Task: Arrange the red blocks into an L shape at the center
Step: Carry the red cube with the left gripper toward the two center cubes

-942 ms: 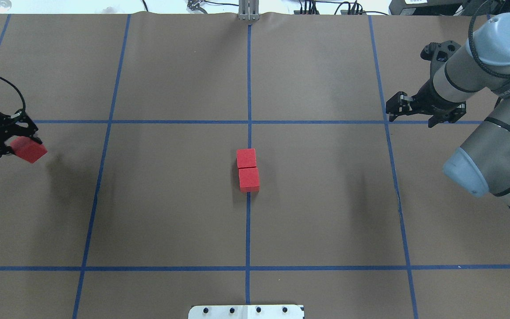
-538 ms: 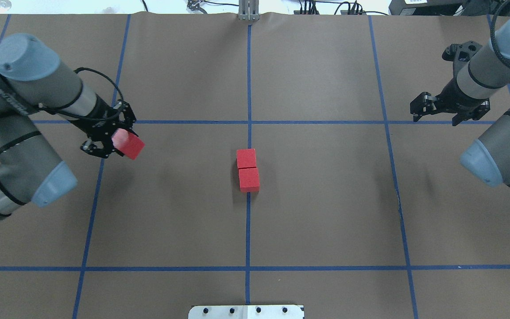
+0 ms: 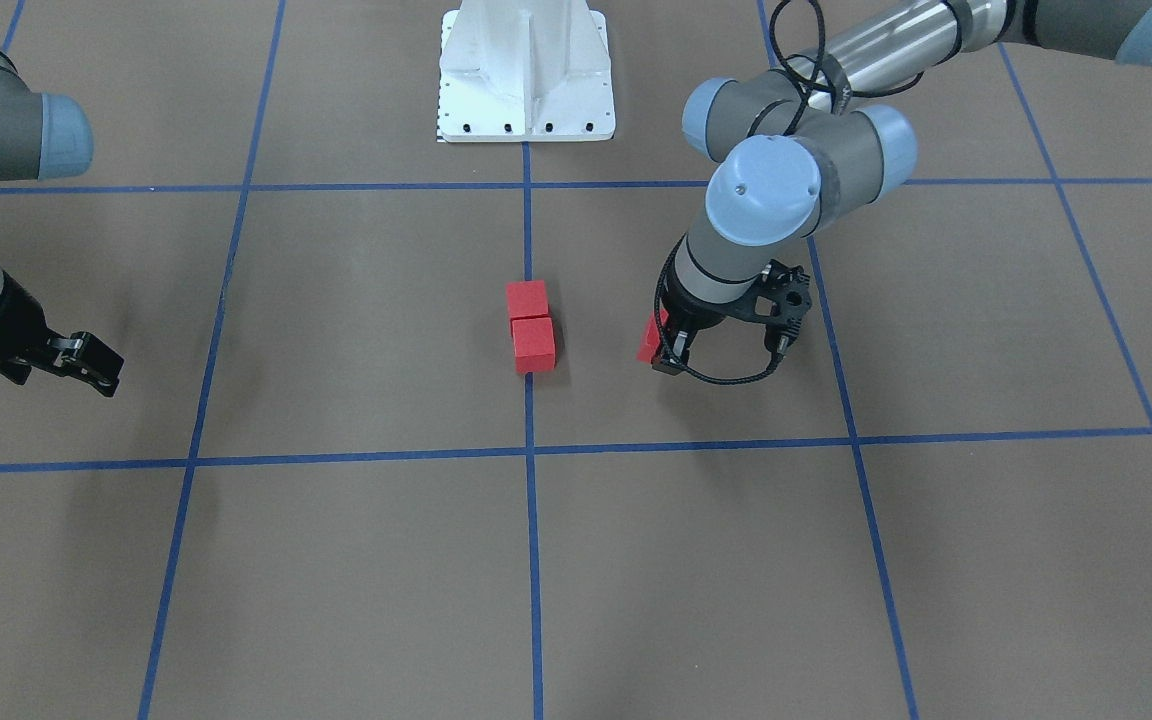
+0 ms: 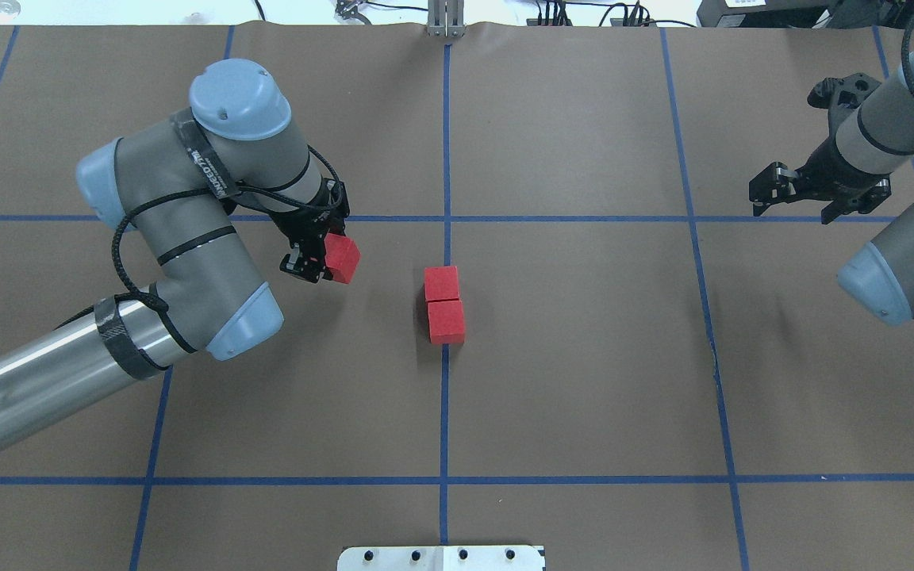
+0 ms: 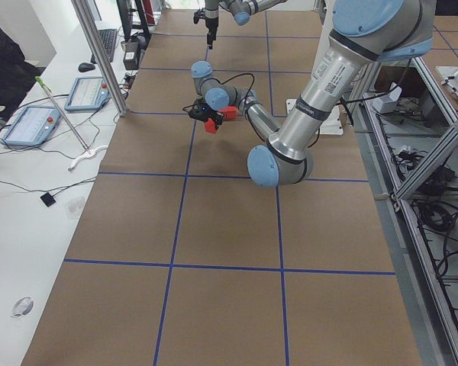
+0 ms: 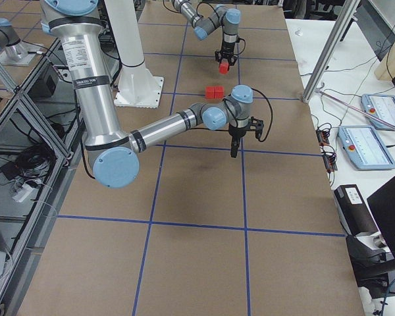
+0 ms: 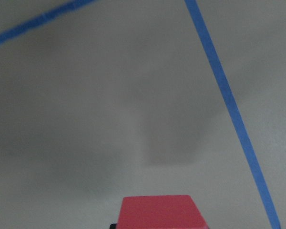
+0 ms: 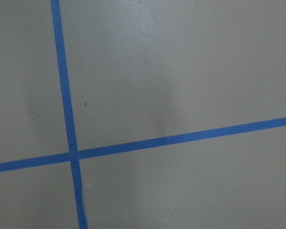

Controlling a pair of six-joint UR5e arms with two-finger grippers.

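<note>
Two red blocks lie at the centre of the surface, on the middle tape line. The far block and the near block touch face to face in a short row running away from the robot. The third block is off to their left, near but apart. It is pinched in the left pincer, whose jaws are closed on its sides. From the side views we judge that it hangs clear of the surface and does not rest on it. The right pincer is well apart at the far right, jaws spread wide and holding nothing.

We take the step in hand to be the carry of the last block to the row, with two parts of the L in place. As we read it, the next move calls for bringing the third block to the left face of one end block, not to the seam. Its faces must then be squared to the row and the block lowered until it sits flat and touching. The pincer should then open without nudging the far or near block.
</note>
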